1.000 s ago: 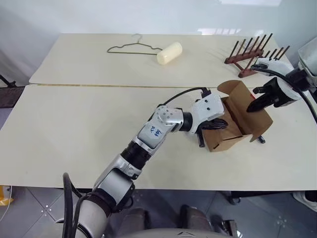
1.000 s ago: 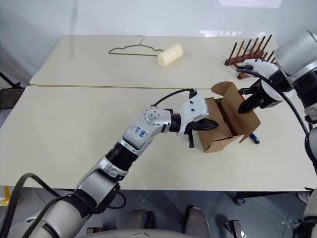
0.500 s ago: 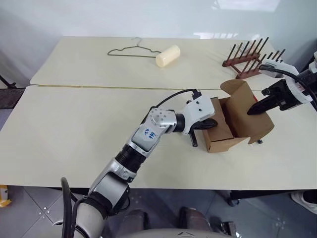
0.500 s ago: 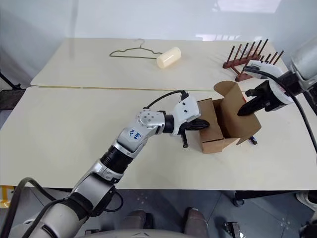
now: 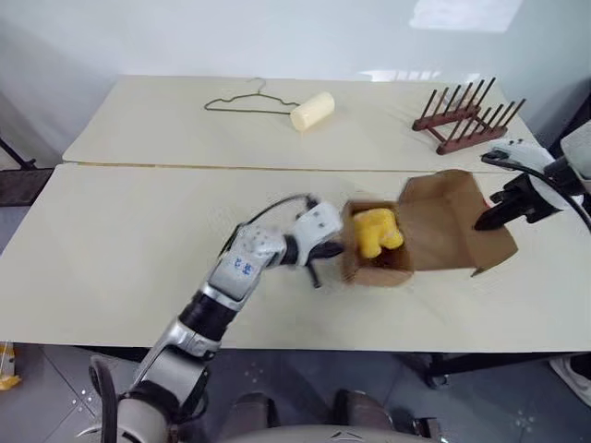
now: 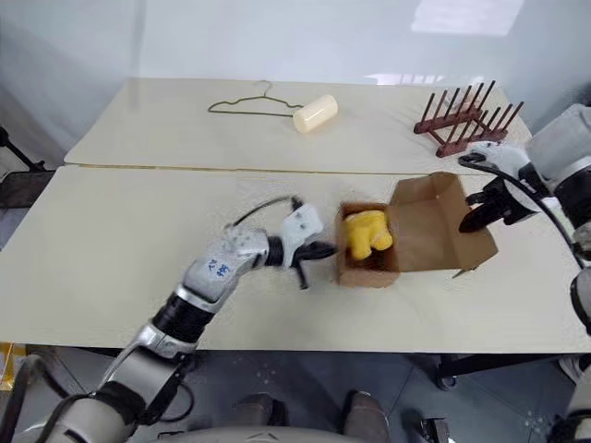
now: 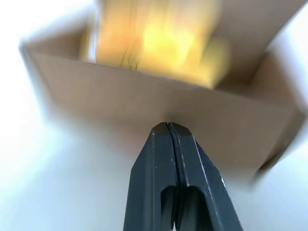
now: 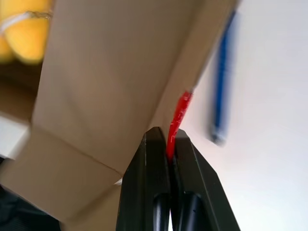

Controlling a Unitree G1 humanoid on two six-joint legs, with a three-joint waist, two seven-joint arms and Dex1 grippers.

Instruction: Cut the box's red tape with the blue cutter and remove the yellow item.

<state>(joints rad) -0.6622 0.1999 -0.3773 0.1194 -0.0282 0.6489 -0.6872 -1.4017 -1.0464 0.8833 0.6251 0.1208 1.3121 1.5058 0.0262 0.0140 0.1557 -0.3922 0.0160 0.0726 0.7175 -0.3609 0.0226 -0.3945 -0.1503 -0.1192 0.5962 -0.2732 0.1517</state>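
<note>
Now the box [image 5: 388, 254] sits open near the table's [image 5: 138, 231] front-right, lid swung back to the robot's right, w/ the yellow item [image 5: 377, 233] plainly in view inside. Right gripper [image 8: 168, 137] is clenched on the lid's edge, pinching the red tape [image 8: 177, 115] between its fingers, holding the flap back. Left gripper [image 7: 169, 129] is shut tight on nothing, tips just at the box's near wall, on the box's left side.

Blue cutter [image 8: 221, 86] lies on the table just beyond the lid, beside the box, not in either gripper.

Step, as I read it: cutting looks done, lid's open, so it's the letting-go part. Next move prob calls for the left gripper to spread its fingers, and pull back from the box, leaving the yellow item inside, while the right lets go of the flap and pulls back too. Risk: shut tips nudging the light box instead of coming away clear of it
</note>
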